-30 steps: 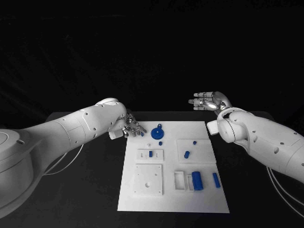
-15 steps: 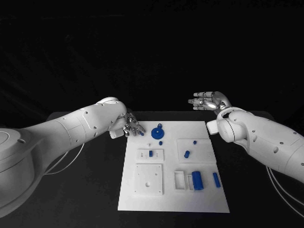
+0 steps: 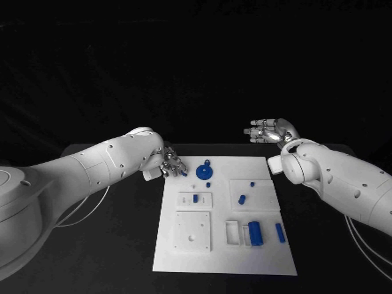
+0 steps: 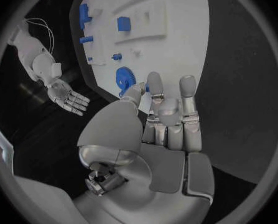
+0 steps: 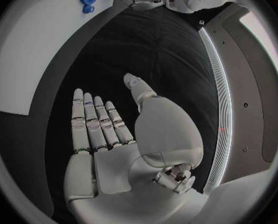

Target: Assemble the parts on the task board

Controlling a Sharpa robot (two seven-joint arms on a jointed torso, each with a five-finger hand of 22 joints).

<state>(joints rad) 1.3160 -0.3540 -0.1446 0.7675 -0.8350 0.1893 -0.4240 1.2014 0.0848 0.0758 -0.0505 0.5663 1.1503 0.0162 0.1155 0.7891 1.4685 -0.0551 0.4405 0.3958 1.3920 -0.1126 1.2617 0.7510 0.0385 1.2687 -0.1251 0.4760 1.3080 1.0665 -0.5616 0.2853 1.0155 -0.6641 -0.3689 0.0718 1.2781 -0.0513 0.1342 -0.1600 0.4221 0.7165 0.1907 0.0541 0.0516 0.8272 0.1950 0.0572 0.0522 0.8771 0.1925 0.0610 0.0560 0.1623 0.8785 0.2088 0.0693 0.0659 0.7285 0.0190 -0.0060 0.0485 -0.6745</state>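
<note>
**Left hand poised at the gear, right hand held back**

Left hand [image 3: 168, 165], silver and many-fingered, sits at the upper left corner of the white rectangular task board [image 3: 183, 260], just left of centre in the head view. Its fingers [image 4: 187, 87] are curled in with a small blue piece at their tips. In the left wrist view the fingertips reach toward the round blue toothed gear [image 4: 126, 77], close to it, though contact cannot be confirmed. That placement reads as a grip on a small blue part, which is likely the step in hand; assembly looks barely begun.

Right hand [image 3: 268, 131] hangs above the upper right corner of the board, off its far edge, palm flat and fingers [image 5: 93, 119] spread, holding nothing. It seems parked there to leave the board free for the other arm.

Counting the blue parts in the head view gives eight:
- one gear at the top of the board
- one tiny peg [image 3: 207, 183] just below it
- one small piece at the left hand's fingertips
- one short block [image 3: 194, 197] standing in the raised white oblong plate at centre left
- one small peg [image 3: 241, 198] and one dot [image 3: 251, 182] on the plate at centre right
- one thick cylinder [image 3: 254, 232] and one slim bar [image 3: 279, 231] lying side by side at lower right, beside two white frames.
</note>
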